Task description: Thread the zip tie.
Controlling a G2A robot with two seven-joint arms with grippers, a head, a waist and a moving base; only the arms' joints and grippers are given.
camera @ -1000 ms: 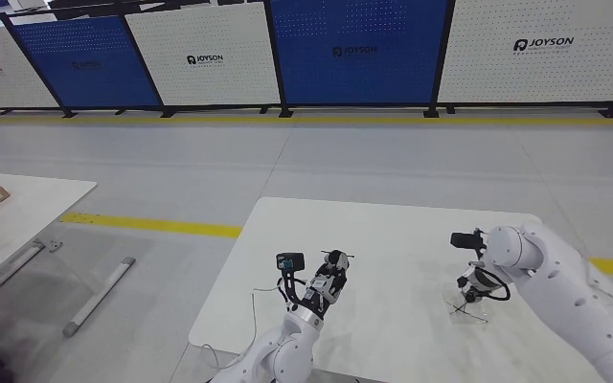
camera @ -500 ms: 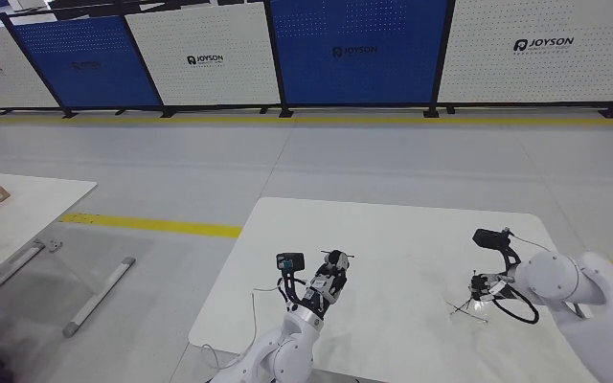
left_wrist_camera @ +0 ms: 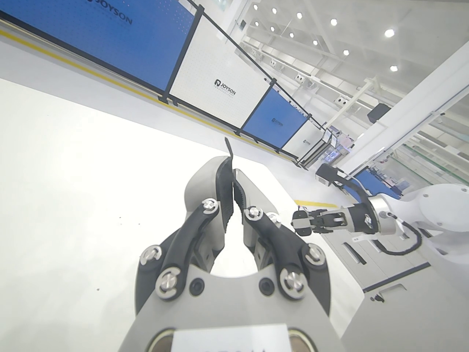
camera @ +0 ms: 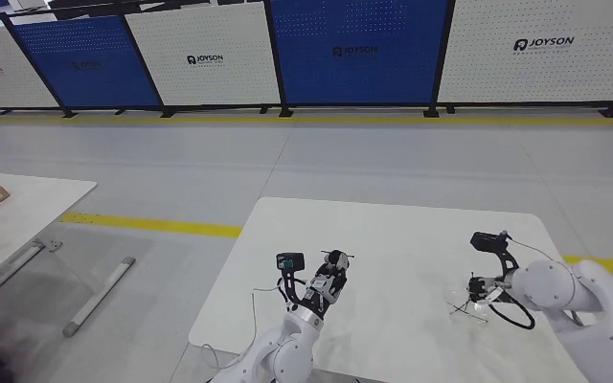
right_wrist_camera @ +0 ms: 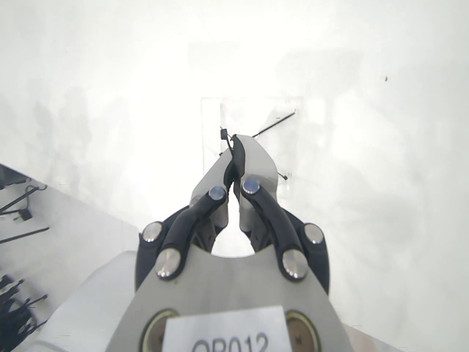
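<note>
My left gripper is held up over the near left part of the white table, shut on a black zip tie whose thin end sticks out past the fingertips. My right gripper hangs over a clear tray near the table's right side, shut on another black zip tie with its square head just beyond the tips. Two loose zip ties lie on the tray. In the left wrist view the right gripper is seen farther off, well apart from the left one.
The clear tray lies close to the table's front right edge. Beyond that edge, lower down, lie more black ties and a dark bundle. Blue and white panels stand across the floor behind.
The right arm has swung outward to the right and higher, and its gripper shifted slightly right over the tray. The left arm has kept still with its zip tie.
</note>
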